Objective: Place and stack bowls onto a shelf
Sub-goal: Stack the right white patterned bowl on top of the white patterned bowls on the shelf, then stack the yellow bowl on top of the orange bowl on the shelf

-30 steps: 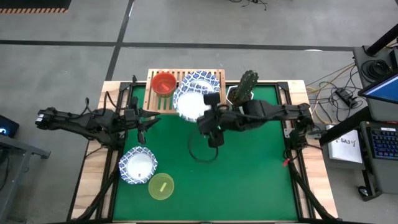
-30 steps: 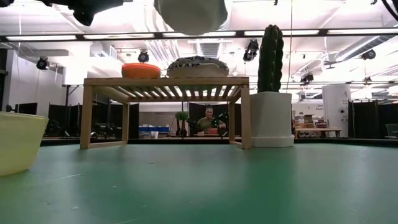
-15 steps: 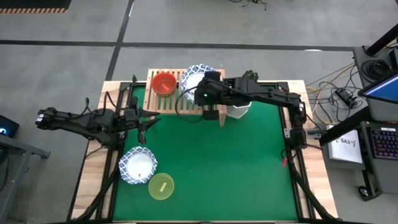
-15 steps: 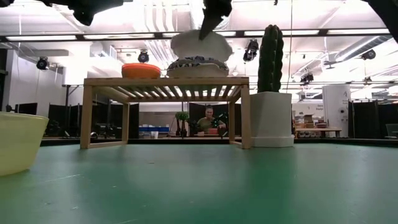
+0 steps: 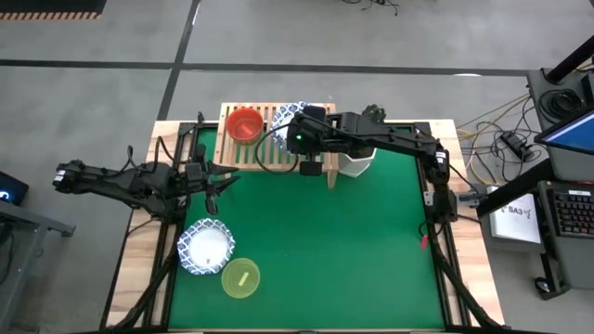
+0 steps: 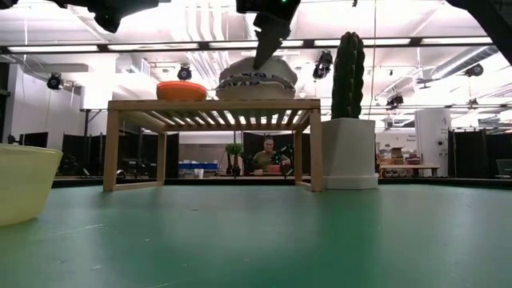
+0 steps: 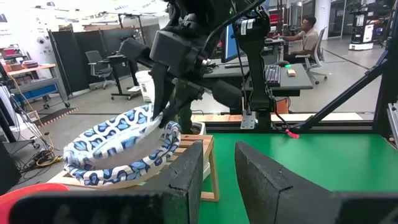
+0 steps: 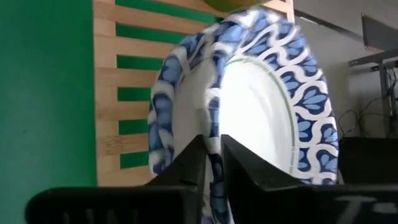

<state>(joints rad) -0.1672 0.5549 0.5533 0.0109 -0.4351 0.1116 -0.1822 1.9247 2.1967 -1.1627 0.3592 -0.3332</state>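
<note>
The wooden shelf [image 5: 243, 150] stands at the table's far edge. On its slats rest a red bowl [image 5: 244, 123] and a blue-patterned white bowl [image 7: 118, 169]. A second patterned bowl [image 8: 261, 118] lies inside that one and is between the fingers of my right gripper [image 5: 300, 133], which is starting to open above the shelf. My left gripper [image 7: 217, 165] is open and hovers over the table's left part, touching nothing. Another patterned bowl [image 5: 205, 247] and a yellow bowl [image 5: 240, 278] sit on the green mat near the left front. My right gripper is at the upper patterned bowl's rim [image 8: 213, 144], with one finger on the patterned inside and one on the white outer wall. The fingers [image 6: 262, 54] come from above, slanting down. The bowl rests in the lower bowl on the shelf, its side at the gripper slightly raised.
A white pot with a green cactus [image 6: 349, 120] stands just right of the shelf, close beside my right arm. The green mat [image 5: 353, 250] is open to the right and front. A person sits at a desk in the room beyond the table.
My right gripper has carried the patterned bowl from above the mat toward the table's far edge and over the shelf. It has lowered the bowl into the patterned bowl there and has begun to open at the rim.
</note>
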